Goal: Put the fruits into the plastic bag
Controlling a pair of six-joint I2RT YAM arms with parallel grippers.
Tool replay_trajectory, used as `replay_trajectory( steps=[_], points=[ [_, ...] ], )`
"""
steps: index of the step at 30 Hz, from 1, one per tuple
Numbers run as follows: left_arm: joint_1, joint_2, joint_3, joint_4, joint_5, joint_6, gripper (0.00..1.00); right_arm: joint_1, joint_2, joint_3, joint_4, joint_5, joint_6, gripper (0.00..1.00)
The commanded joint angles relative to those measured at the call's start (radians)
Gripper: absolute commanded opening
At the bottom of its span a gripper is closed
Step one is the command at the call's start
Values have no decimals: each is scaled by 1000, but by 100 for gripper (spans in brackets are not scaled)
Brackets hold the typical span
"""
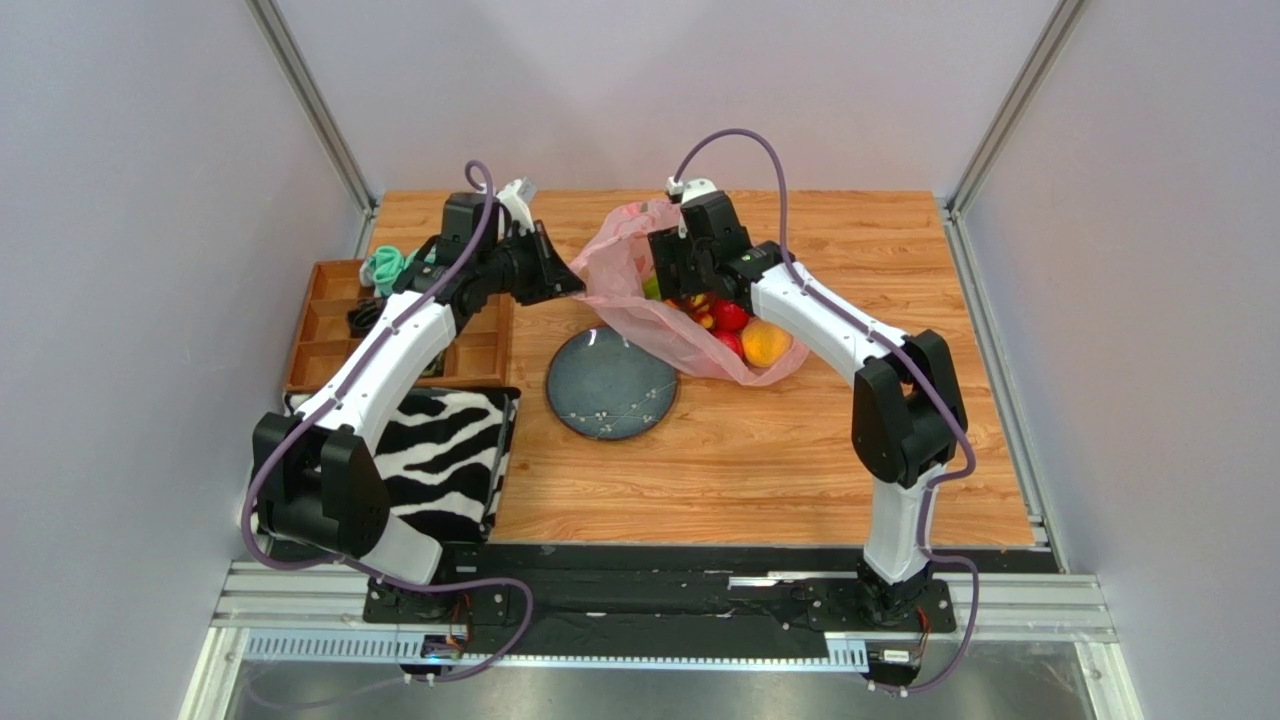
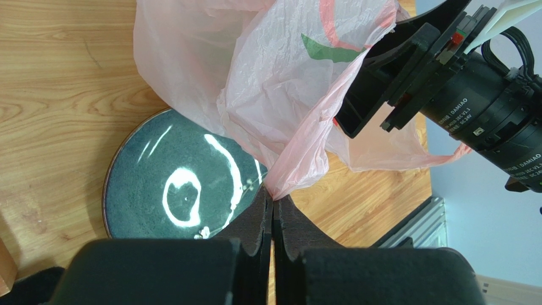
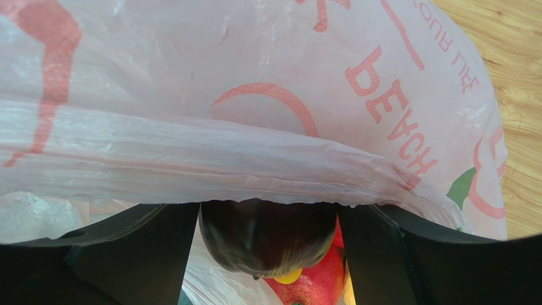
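Observation:
The pink plastic bag lies at the back middle of the table with its mouth held up. My left gripper is shut on a bunched edge of the bag. My right gripper reaches into the bag's mouth. A dark purple fruit sits between its open fingers with only slivers of room at each side, its top under a fold of plastic. Below it lies a red apple. Through the bag show a red fruit, an orange one and a green one.
A dark blue-grey round plate lies just in front of the bag, bare. A zebra-striped cloth is at the left front. Behind it stands a wooden compartment tray with small items. Metal rails run along the table's sides.

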Motion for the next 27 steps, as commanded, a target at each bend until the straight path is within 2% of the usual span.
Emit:
replay_trajectory(
  steps=[1,2,3,7,11,14,15,20,23,27],
  points=[
    [-9,-31,23,16,14,2,0,2,-72,13,52,-34,-21,85],
    [-9,-29,26,15,14,2,0,4,-83,9,58,-56,-26,89],
    [-10,-26,26,13,14,1,0,4,-89,1,65,-68,-32,100],
    [-12,-28,26,15,11,-2,0,5,-129,-10,55,-120,-21,100],
    [-12,-32,28,11,-1,-7,0,15,-259,-97,82,-186,-1,97],
    [-12,-39,23,8,-10,-6,0,25,-417,-163,57,-179,11,96],
    [-12,-40,22,8,-15,-6,0,24,-493,-180,42,-159,17,95],
    [-12,-32,22,11,-12,-7,0,15,-690,-253,-190,91,45,93],
    [-12,-26,29,8,-12,-1,0,-4,-808,-327,-306,185,74,90],
    [-12,-20,45,1,-13,5,0,-76,-925,-462,-375,211,129,88]
  ],
)
